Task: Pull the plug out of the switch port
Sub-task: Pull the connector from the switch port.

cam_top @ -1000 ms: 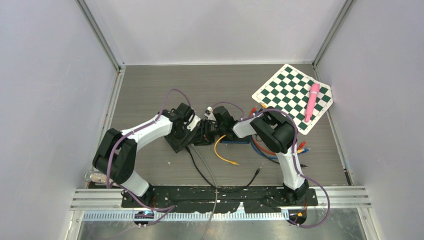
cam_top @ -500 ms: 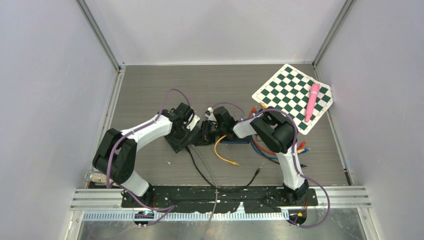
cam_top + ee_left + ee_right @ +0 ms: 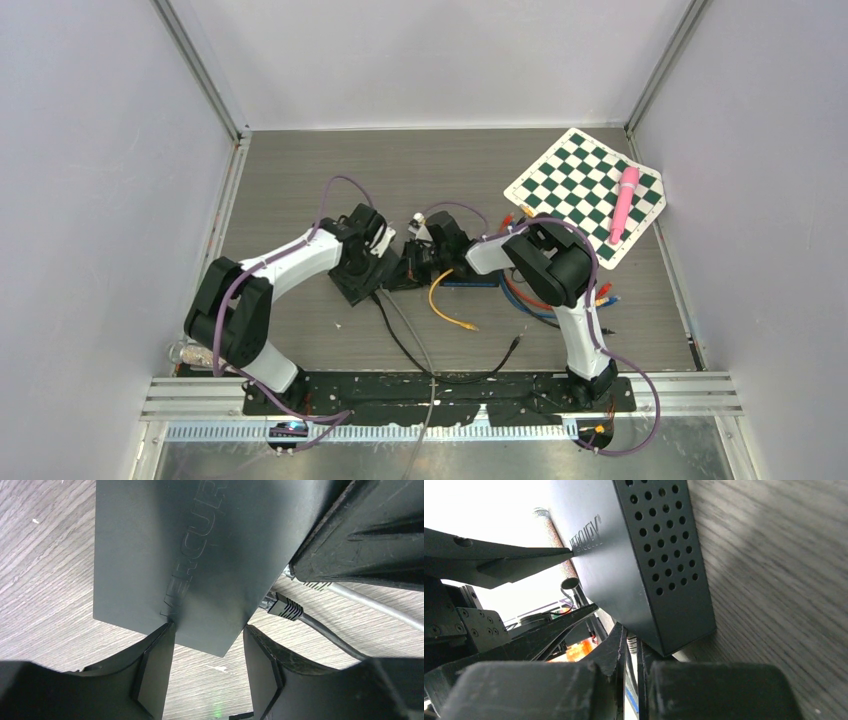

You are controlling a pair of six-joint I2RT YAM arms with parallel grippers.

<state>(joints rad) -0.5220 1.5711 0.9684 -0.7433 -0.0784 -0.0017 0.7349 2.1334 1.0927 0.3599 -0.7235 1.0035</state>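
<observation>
The black plug point(image 3: 284, 608) sits in the side of the switch point(image 3: 175, 555), which rests mid-way across the table point(image 3: 300, 180). The left gripper point(image 3: 207, 642) clamps the switch's corner between half-spread jaws. The right gripper point(image 3: 632, 652) is pinched closed just beside the switch's lower edge; I cannot tell what, if anything, it pinches.

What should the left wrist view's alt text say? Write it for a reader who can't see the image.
The left hand clamps a corner of a black network switch lying on a wood-grain table, one finger on each side. A black plug with its cable sits at the switch's right edge, with a grey cable beyond it.
</observation>
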